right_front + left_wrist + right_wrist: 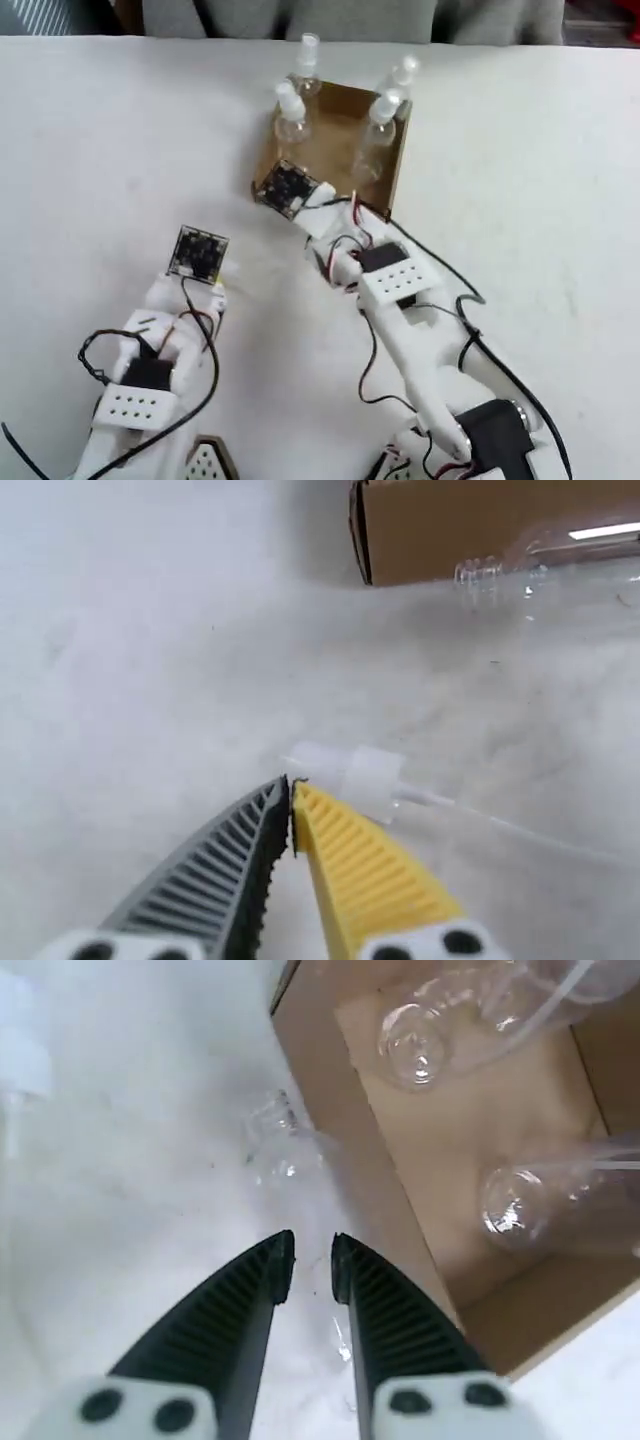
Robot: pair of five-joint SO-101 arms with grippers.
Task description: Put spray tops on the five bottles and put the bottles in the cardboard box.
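- Left hand is low over the desk, and its grey and yellow fingers meet at the tips, pressed together.
- Just past those tips lies a white spray top, flat on the desk with its thin tube trailing away from the hand. It is right beside the yellow finger, and I cannot tell whether it is touching.
- Right hand hangs over the desk close along the outer wall of the box. Its two black fingers are parted by a narrow gap, with nothing clearly between them.
- Ahead of the right hand, a loose bottle lies on its side on the desk, clear and uncapped, against the outside of the box.
- The left wrist view catches that loose bottle too, open neck showing, by the corner of the box.
- From above, the box sits at mid-desk, just beyond the right arm.
- Capped bottles stand upright there, four with tops on. Two are plainly inside the box, and two are at its far edge, inside or just behind, I cannot tell.
- The right wrist view looks at two clear bottles' round bases inside the box.
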